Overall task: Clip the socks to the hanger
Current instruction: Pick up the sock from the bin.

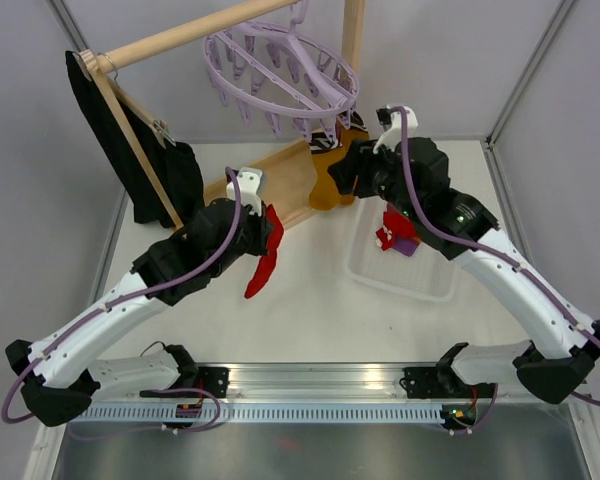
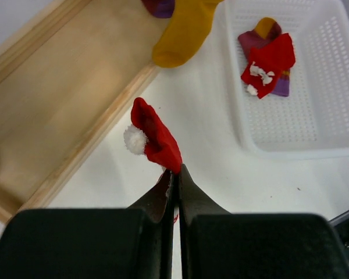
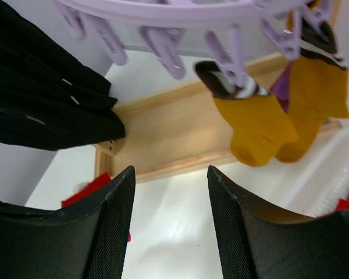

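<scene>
Pinching red sock [image 2: 160, 142] by its middle in tight-closed left gripper [image 2: 175, 174], dangling below-left of hanger [image 3: 180, 13]. Holding right gripper [image 3: 170, 197] spread wide, empty, just under hanger. Soft, light, floppy; probably best taken at cuff, kept taut.

Left hand [image 2: 175, 172] pinched tight, right hand [image 3: 171, 174] spread wide (both arms stretched forward, angled inward).
</scene>
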Controlling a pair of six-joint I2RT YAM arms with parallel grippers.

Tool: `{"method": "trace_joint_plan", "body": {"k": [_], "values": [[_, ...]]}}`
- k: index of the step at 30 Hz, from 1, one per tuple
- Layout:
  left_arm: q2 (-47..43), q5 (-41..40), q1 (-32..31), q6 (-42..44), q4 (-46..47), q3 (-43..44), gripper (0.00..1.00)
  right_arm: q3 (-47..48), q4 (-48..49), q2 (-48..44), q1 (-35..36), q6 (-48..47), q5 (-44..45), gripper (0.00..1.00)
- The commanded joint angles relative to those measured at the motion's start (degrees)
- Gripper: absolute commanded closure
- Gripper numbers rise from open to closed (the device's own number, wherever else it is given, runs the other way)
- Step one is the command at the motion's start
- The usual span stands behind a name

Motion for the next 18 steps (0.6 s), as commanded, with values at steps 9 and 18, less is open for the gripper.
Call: {"method": "trace_joint_plan", "body": {"k": [9, 18], "values": [[-4.06, -5.68, 0.09, 3.73, -6.22, 0.47, 0.98, 14.61, 8.18, 15.22, 12.69, -2.68, 25.40, 0.44], [-4.94, -4.89, 0.09, 5.83, -7.27, 2.14, 0.98, 21.29, 10.02, 23.04, 13.66, -6.02, 35.43, 0.43]]}}
